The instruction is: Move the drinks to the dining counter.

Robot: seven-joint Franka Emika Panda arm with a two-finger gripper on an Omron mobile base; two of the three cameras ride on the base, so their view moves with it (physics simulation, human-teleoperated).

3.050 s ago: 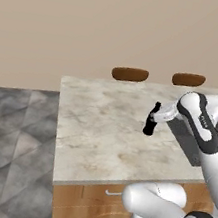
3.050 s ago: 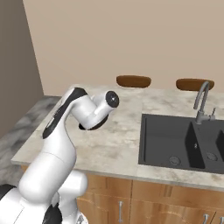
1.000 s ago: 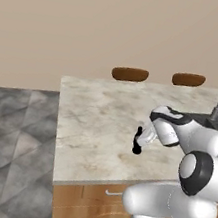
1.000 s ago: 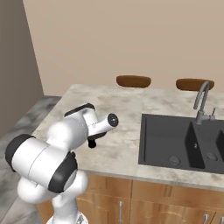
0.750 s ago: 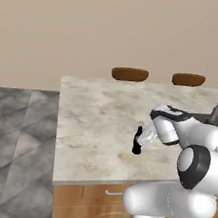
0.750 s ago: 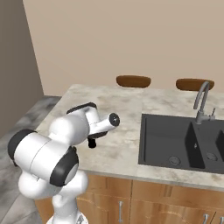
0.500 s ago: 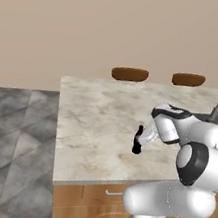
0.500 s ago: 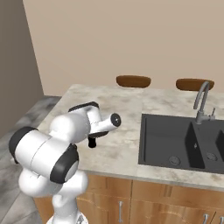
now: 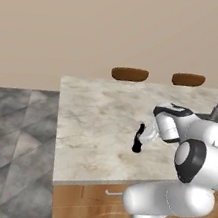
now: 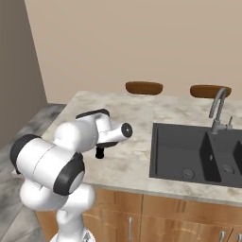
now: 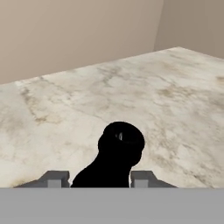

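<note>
The slim black cola bottle [image 9: 137,140] stands upright on the dining counter [image 9: 96,109], near its front left part. My gripper [image 9: 142,136] reaches it from the right and is shut on the bottle at its upper body. In the hand view the bottle [image 11: 118,153] sits between my two fingertips [image 11: 54,179], seen from above its neck, with the marble top [image 11: 153,87] spreading beyond. From the right base view the bottle's base [image 10: 99,153] shows under my forearm, resting on the counter [image 10: 127,163].
A dark double sink [image 10: 189,151] with a grey faucet [image 10: 217,111] lies to the right of the bottle. Brown round stools [image 9: 130,74] [image 9: 188,79] stand along the counter's far side. The counter's left edge drops to a grey tiled floor [image 9: 14,140].
Since three seconds ago the arm has brought the bottle down and nearer the counter's front edge. Over the last second the bottle and hand have hardly moved.
</note>
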